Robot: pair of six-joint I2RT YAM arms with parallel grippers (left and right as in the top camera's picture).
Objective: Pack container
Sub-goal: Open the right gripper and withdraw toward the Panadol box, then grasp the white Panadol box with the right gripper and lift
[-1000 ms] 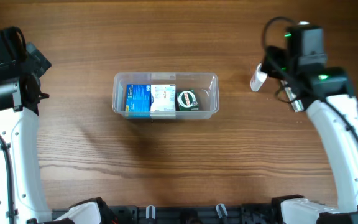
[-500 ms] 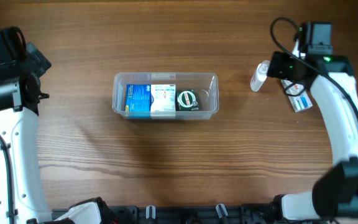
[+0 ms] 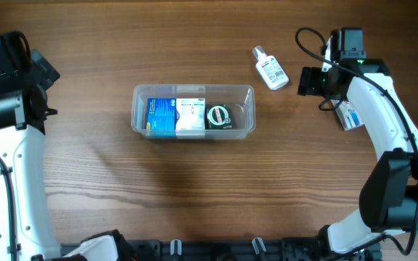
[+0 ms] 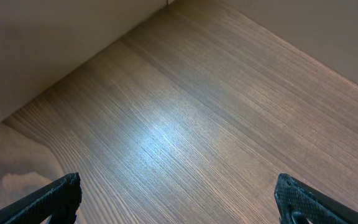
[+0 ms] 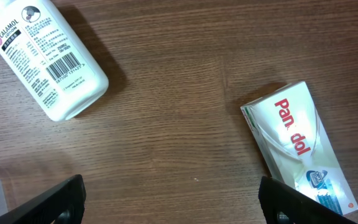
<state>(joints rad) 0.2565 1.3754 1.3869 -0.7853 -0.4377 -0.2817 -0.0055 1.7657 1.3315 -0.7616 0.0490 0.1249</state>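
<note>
Wood-grain table (image 4: pixel 179 124) meets a pale wall (image 4: pixel 42 50) at upper left. The left gripper (image 4: pixel 176 193) and right gripper (image 5: pixel 169 193) gape empty. The right arm (image 3: pixel 383 123) partly hides the box (image 3: pixel 349 118).

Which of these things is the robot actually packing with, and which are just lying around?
Part of the job: the clear container; the blue box, white box and green roll inside it; likely the white bottle and Panadol box near the right gripper.
Just there: the wooden table; the left gripper, open, off to one side.
</note>
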